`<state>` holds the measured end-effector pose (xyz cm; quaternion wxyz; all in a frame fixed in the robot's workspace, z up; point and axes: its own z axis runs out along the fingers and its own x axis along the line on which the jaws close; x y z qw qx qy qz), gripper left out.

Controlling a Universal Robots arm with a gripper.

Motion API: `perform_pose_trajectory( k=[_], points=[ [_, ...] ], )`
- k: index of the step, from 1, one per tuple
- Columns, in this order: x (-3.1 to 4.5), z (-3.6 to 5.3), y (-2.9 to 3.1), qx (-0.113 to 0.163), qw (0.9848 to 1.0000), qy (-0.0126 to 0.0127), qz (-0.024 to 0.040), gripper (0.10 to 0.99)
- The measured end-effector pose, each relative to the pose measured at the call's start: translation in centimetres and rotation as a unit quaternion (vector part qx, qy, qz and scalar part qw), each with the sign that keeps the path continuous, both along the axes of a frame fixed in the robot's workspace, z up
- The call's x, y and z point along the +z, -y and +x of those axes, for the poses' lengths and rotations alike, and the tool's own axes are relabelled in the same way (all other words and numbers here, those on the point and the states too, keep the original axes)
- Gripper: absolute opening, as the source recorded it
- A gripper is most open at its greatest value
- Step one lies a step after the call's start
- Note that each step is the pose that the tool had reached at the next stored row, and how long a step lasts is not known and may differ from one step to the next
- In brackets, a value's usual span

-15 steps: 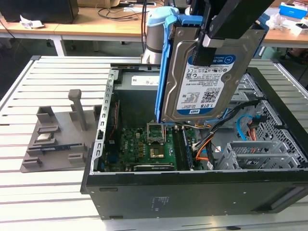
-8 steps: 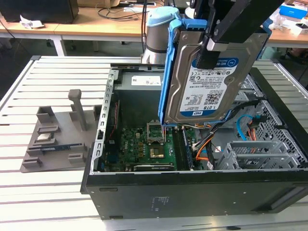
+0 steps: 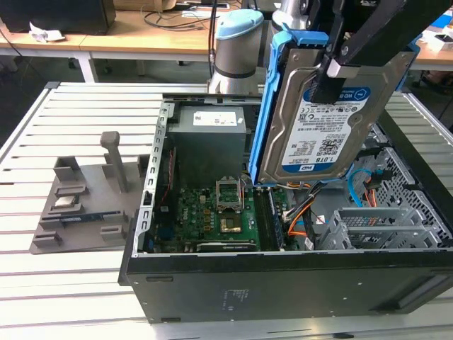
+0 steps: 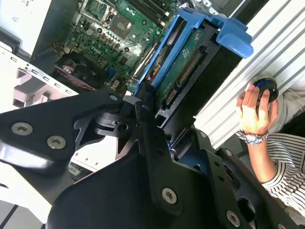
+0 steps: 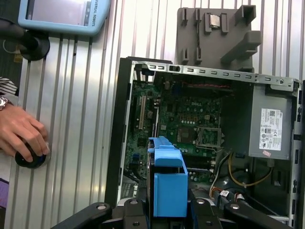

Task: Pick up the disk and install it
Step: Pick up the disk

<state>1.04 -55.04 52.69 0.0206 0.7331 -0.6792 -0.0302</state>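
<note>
Your gripper (image 5: 167, 211) is clamped on the disk (image 3: 322, 134), held tilted above the open computer case (image 3: 283, 283) over the motherboard (image 3: 205, 212), so a slip or skewed descent could likely strike the board or the orange cables (image 3: 303, 211).

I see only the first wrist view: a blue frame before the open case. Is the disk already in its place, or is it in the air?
Observer: In the air. In the exterior view the disk hangs over the open case, almost upright, label towards the camera.
Operator: Is it held?
Observer: Yes. There a black finger presses on the label side, near the upper edge.
Operator: What is lower down, in the case?
Observer: A grey cage sits inside the case at the exterior view's right, lower than the disk; the disk is not in it.
</note>
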Motion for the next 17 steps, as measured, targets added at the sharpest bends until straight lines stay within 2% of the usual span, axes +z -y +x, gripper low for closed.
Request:
perform_pose_trajectory(
  k=[6, 12, 17],
  points=[
    [-0.1, 1.08, 0.0, 0.0, 1.0, 0.0, -0.0006, 0.365],
    [-0.16, 2.64, 0.0, 0.0, 1.0, 0.0, -0.0011, 0.365],
    [-0.17, 3.45, 0.0, 0.0, 1.0, 0.0, -0.0014, 0.365]
  ],
)
